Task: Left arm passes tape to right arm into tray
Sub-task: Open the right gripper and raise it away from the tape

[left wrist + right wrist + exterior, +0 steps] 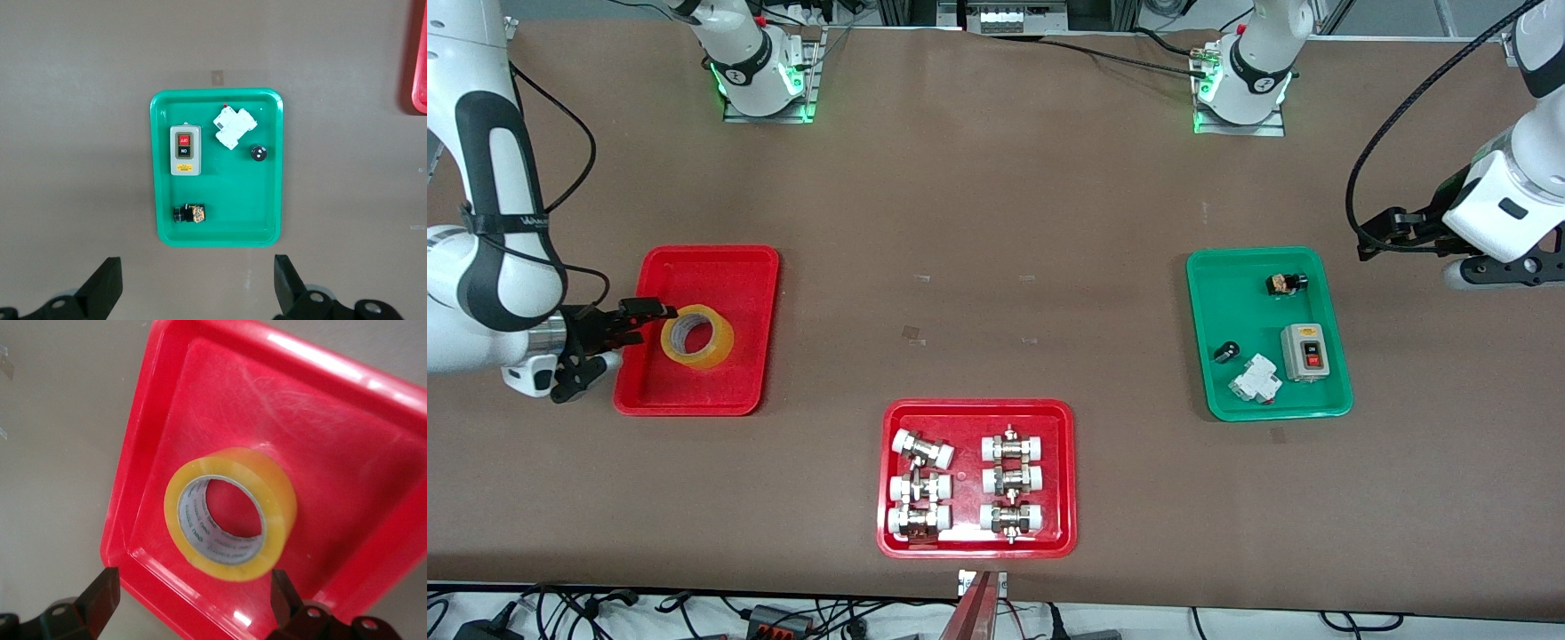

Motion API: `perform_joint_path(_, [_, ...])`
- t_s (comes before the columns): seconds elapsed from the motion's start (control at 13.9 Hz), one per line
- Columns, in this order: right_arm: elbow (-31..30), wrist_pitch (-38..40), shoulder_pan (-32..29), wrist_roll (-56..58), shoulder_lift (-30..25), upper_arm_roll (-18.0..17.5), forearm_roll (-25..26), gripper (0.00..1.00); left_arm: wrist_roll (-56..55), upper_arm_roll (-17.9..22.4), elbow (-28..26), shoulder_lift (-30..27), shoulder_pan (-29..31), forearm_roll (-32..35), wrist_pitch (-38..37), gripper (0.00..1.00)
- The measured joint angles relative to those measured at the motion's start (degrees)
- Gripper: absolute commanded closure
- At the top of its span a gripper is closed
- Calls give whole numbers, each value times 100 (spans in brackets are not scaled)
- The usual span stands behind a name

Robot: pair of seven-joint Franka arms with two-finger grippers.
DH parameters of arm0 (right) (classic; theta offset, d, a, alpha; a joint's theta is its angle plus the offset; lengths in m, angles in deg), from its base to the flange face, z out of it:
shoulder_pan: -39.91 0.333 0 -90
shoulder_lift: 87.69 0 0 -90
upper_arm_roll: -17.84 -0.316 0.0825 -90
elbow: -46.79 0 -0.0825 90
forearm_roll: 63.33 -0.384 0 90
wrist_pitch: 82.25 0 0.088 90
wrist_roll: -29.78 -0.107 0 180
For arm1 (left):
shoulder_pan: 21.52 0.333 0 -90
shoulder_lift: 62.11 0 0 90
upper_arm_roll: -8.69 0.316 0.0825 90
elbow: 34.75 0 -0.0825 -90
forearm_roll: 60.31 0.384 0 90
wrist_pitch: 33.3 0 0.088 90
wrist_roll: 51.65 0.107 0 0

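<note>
The tape [697, 336] lies flat in the plain red tray [720, 267], which sits toward the right arm's end of the table. The roll rests on the tray floor near the middle, its white core facing up, and nothing else is in that tray. The right gripper [600, 347] hangs over the rim on the arm's side with its jaws spread wide and nothing between them; in the right wrist view both fingertips [100, 597] stand apart on either side of the roll, clear of it.

The green tray [1254, 262] sits toward the left arm's end of the table. It holds a grey switch box [1305, 352] with a red and a black button, a white breaker [1255, 379], a small black cylinder [1226, 352] and a small black and tan part [1286, 284] too small to identify.

Nearest the front camera, midway along the table, a second red tray [974, 411] carries six metal fittings [921, 449] with white caps, in two columns of three.

The left gripper [1392, 233] waits over bare table toward the left arm's end, beside the green tray, jaws wide and empty. In the front view the picture's edge cuts off part of its wrist, and the right arm's upper links run out of view as well.
</note>
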Motion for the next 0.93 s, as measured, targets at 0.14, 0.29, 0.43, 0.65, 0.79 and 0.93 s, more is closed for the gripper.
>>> perform_joint_path(0.14, [115,-30,-8,-277,-125,29,109,0,0,-1,0,0,9,-3,0,0])
perform_joint_path(0.29, [382,-31,12,-1076,-293,-3,311,0,0,-2,0,0,9,-4,0,0])
perform_joint_path(0.43, [609,-5,170,-2024,-556,-50,426,0,0,-8,0,0,9,-6,0,0])
perform_joint_path(0.65, [858,497,584,-3395,-967,-74,728,0,0,-19,0,0,9,-7,0,0])
perform_joint_path(0.79, [1105,996,690,-3720,-1167,-76,823,0,0,-21,0,0,9,-8,0,0])
perform_joint_path(0.93, [1505,1483,698,-3777,-1256,-68,928,0,0,-21,0,0,9,-32,0,0])
